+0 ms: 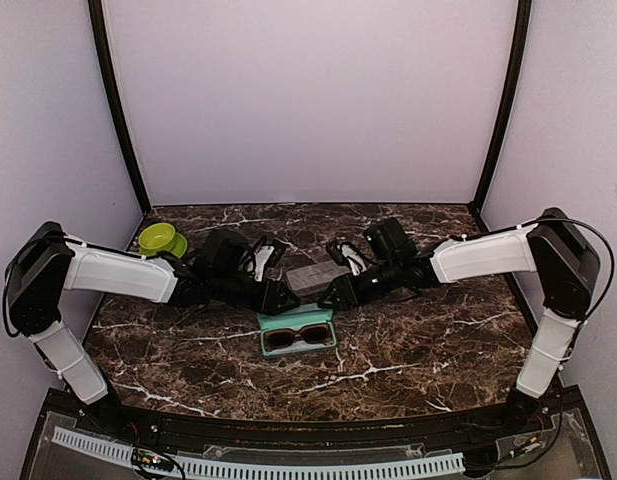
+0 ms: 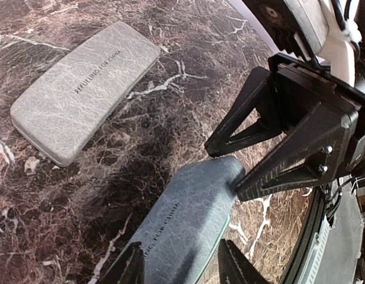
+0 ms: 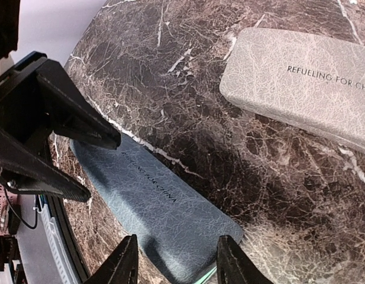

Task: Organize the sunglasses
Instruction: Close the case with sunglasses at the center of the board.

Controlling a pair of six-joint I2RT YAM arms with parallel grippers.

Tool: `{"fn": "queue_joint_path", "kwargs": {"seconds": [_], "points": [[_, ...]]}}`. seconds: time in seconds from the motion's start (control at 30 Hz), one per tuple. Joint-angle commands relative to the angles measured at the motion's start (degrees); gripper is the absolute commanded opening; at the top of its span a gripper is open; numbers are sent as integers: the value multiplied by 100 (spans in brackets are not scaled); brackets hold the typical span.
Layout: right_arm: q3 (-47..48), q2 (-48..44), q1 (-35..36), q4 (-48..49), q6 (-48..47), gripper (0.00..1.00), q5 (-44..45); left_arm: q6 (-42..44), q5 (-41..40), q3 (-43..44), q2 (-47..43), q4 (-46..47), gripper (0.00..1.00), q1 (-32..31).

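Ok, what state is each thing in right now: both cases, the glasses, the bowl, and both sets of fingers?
Blue-grey case: open, lid raised.
Dark sunglasses: folded, lying inside the open case.
Grey case: closed, lying flat.
Green bowl: upright.
Left gripper: fingers straddle one end of the lid; grip unclear.
Right gripper: fingers straddle the other end; grip unclear.

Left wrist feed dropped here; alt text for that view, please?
A blue-grey glasses case fills the foreground, its near end between the fingers of the left gripper, the fingertips of the right gripper at its far end. A closed grey case lies flat on the dark marble table, upper left.
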Motion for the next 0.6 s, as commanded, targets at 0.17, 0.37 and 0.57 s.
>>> {"fn": "queue_joint_path", "kwargs": {"seconds": [0.17, 0.37, 0.57], "points": [[85, 63, 55, 164, -16, 42, -44, 44, -222, -163, -121, 31, 42, -222], [-52, 28, 190, 121, -107, 39, 250, 3, -495, -398, -241, 118, 42, -393], [-171, -36, 322, 112, -148, 38, 551, -28, -780, -532, -276, 189, 41, -621]]}}
